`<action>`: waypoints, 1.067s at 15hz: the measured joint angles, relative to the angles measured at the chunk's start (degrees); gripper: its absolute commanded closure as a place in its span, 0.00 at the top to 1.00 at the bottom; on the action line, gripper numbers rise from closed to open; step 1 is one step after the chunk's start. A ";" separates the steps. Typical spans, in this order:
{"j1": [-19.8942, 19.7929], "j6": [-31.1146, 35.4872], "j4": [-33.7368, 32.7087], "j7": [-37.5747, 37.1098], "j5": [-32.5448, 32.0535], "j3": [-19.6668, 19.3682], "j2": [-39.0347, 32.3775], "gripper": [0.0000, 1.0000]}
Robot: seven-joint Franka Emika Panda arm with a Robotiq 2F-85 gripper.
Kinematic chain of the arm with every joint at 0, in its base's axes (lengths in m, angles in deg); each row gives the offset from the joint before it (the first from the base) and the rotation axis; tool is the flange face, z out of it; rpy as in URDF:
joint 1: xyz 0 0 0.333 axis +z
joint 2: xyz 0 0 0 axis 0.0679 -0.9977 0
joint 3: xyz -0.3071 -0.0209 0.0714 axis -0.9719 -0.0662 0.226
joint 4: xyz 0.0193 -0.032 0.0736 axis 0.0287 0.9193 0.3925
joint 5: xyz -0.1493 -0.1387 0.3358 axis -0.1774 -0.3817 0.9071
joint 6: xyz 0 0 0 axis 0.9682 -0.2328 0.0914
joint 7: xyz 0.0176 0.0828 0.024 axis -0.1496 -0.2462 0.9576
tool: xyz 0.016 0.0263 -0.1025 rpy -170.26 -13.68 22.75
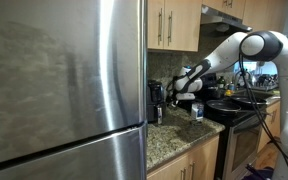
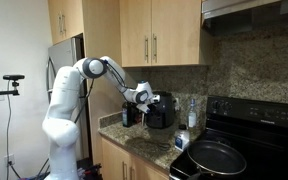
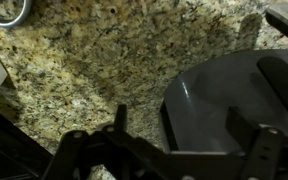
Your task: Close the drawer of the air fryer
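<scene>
Gripper [image 3: 184, 140] check: spread open, holding nothing, low over granite counter [image 3: 104, 60], seeing dark grey drawer [image 3: 224, 95] at about 2 o'clock in wrist view, partly between fingers [image 3: 119, 118], so probably push toward 2 o'clock, slide axis unclear.

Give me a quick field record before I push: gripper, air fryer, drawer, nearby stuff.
gripper: open, close beside air fryer
air fryer: black, upright on granite counter
drawer: dark grey, rounded, just ahead of the fingers; how far out unclear
nearby: pan on stove; fridge
</scene>
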 measured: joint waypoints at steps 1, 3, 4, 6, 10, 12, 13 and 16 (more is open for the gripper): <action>-0.66 0.76 -0.04 0.64 0.03 0.71 -0.09 1.00; -1.83 4.56 -0.07 2.07 0.03 1.98 -0.55 1.00; -2.28 6.65 -0.10 2.72 0.03 2.50 -0.89 1.00; -3.38 8.86 -0.14 3.65 0.57 3.94 -1.59 1.00; -4.84 8.75 -0.14 4.08 2.72 6.26 -1.94 1.00; -5.31 8.24 -0.14 4.09 4.35 7.12 -1.95 1.00; -5.54 7.93 -0.14 4.09 4.95 7.51 -1.94 1.00; -5.71 7.84 -0.14 4.09 5.36 7.73 -1.94 1.00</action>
